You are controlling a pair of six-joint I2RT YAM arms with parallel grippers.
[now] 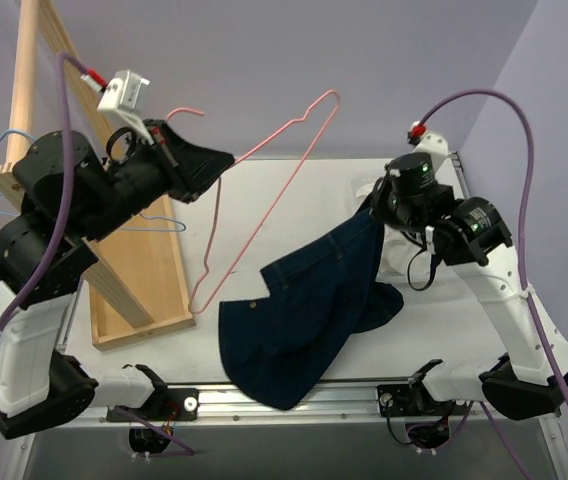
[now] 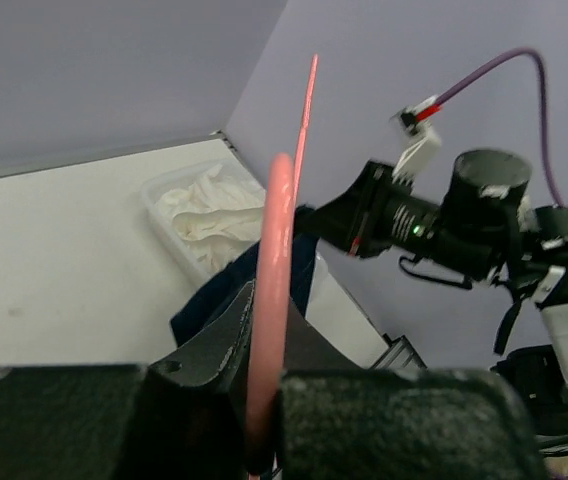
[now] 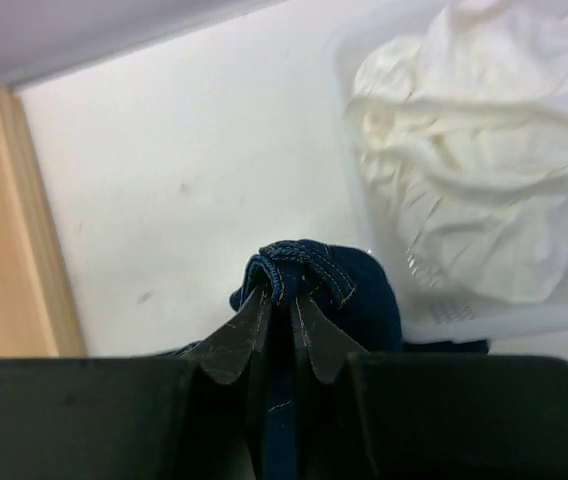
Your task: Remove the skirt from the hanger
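Note:
White cloth lies crumpled in a clear plastic bin at the table's right and also shows in the left wrist view [image 2: 209, 210]. The light-blue hanger [image 1: 164, 227] sits on the wooden rack behind my left arm, with no garment on it. My left gripper [image 1: 219, 160] is shut on a thin pink wire hanger [image 1: 311, 148], seen close up between its fingers [image 2: 274, 260]. My right gripper [image 1: 376, 205] is shut on the waistband of a dark navy denim garment [image 1: 304, 320], which is bunched between the fingertips [image 3: 314, 275] and drapes down to the table's front edge.
A wooden rack with a tray base [image 1: 154, 290] stands along the left side; its edge shows in the right wrist view [image 3: 4, 250]. The clear bin [image 3: 464, 315] sits under my right wrist. Purple cables loop over both arms.

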